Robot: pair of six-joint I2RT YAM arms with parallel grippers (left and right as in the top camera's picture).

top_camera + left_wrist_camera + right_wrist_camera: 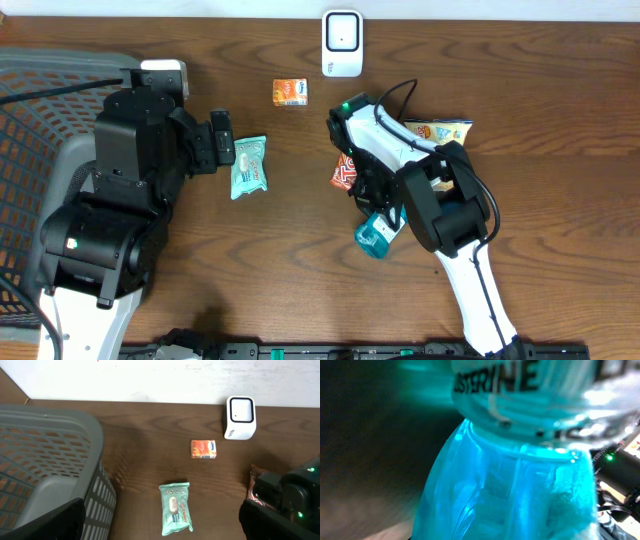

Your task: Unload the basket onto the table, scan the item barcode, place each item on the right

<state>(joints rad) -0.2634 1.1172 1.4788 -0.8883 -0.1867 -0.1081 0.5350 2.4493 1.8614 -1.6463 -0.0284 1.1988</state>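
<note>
The bottle (520,485) fills most of the right wrist view, blurred and clipped at top and bottom, hiding the fingers. Overhead, the right gripper (384,216) sits under its own wrist, jaws partly seen; a red packet (342,177) just beside it is half covered. Left of the left gripper (160,527), the basket (50,425) runs off-frame.

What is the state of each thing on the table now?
Left gripper: open, empty.
Bottle: lying down; grip unclear.
Wipes packet: flat, untouched.
Orange box: flat, closed.
Scanner: upright.
Basket: upright, nothing seen inside.
Red packet: partly hidden.
</note>
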